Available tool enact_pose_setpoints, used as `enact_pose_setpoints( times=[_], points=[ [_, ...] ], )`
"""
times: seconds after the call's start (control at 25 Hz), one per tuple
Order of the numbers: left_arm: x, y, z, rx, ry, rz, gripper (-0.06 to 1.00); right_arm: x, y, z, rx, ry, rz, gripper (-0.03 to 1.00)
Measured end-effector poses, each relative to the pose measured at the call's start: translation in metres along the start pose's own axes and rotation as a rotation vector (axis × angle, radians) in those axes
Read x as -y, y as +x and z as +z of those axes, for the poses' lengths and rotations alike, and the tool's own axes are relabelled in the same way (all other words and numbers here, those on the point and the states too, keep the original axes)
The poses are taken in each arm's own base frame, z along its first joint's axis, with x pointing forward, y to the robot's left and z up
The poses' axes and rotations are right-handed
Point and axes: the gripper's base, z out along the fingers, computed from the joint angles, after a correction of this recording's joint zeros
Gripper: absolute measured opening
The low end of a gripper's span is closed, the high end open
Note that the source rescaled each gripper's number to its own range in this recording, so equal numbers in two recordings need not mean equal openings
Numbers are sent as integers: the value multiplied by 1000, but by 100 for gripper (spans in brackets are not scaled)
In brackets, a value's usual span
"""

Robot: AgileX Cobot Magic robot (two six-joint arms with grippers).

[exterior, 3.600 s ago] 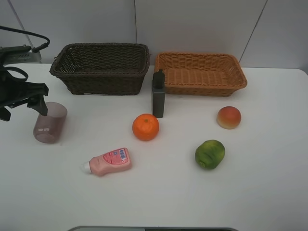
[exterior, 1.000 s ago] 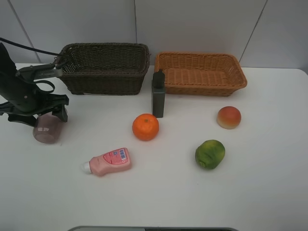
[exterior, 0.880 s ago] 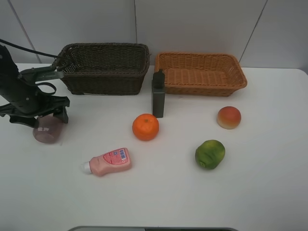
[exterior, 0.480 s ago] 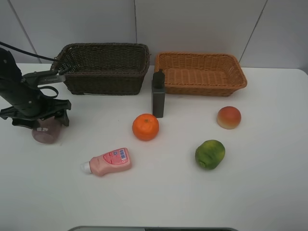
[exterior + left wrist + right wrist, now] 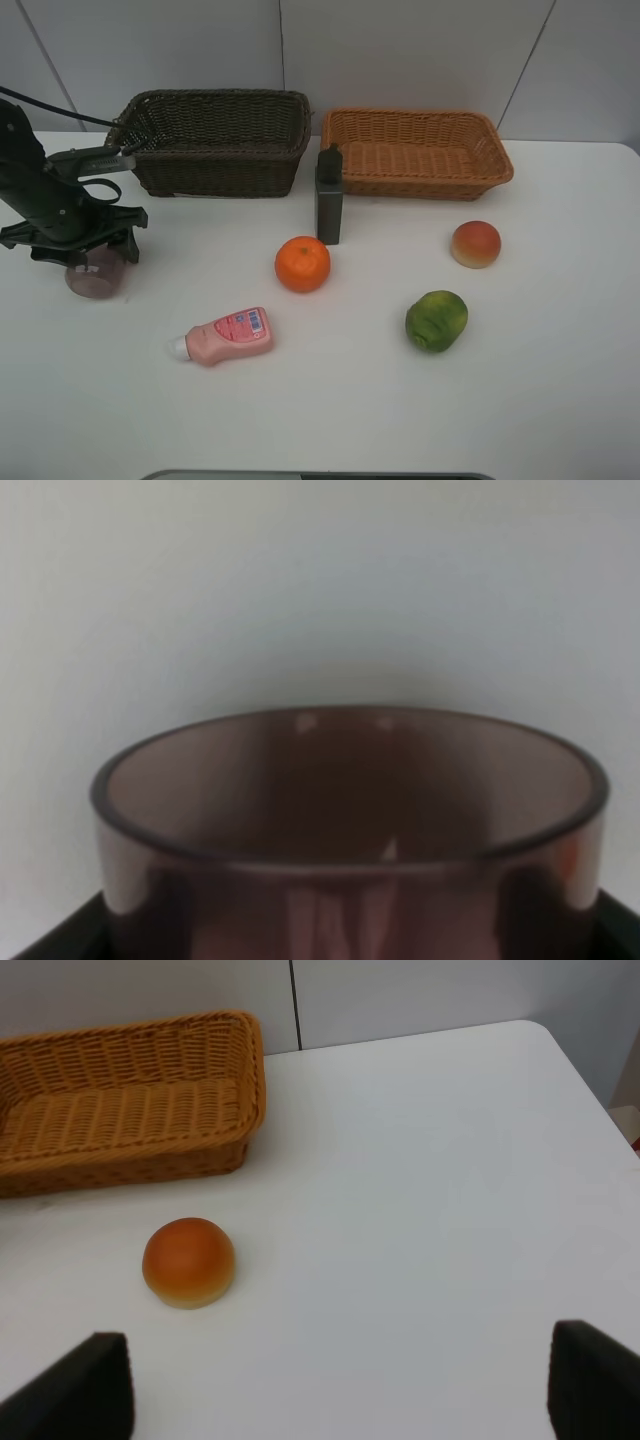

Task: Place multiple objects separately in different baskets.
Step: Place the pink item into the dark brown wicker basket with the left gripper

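Observation:
A translucent mauve cup [image 5: 95,276] lies on its side at the table's left. My left gripper [image 5: 82,255] reaches down over it, one finger on each side. The left wrist view shows the cup [image 5: 350,810] filling the space between the dark fingers [image 5: 50,942], which press against its walls. My right gripper [image 5: 340,1390] stands open and holds nothing, a short way from the peach-like fruit [image 5: 188,1262] and the orange-tan basket [image 5: 120,1155]. In the high view, the dark brown basket [image 5: 220,170] and the orange-tan basket [image 5: 415,186] sit side by side at the back.
A dark grey bottle [image 5: 328,196] stands upright in front of the gap between the baskets. An orange [image 5: 302,264], the peach-like fruit [image 5: 476,244], a green fruit [image 5: 436,320] and a pink squeeze bottle [image 5: 225,337] lying on its side are spread over the white table.
My left gripper has come down around the cup and its fingers have closed in on the walls. The cup has shifted slightly. Nothing else has moved.

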Motion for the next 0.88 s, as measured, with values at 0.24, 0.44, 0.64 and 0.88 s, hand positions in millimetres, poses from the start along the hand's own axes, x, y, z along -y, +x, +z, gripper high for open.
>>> enact_pose_setpoints(
  times=[0.24, 0.44, 0.64, 0.88],
  points=[
    [0, 0, 0, 1, 0, -1, 47, 0, 0, 0, 0, 0, 0, 86],
    [0, 0, 0, 1, 0, -1, 47, 0, 0, 0, 0, 0, 0, 86],
    [0, 0, 0, -5, 0, -1, 47, 0, 0, 0, 0, 0, 0, 86],
    [0, 0, -1, -1, 0, -1, 47, 0, 0, 0, 0, 0, 0, 86]
  ],
)
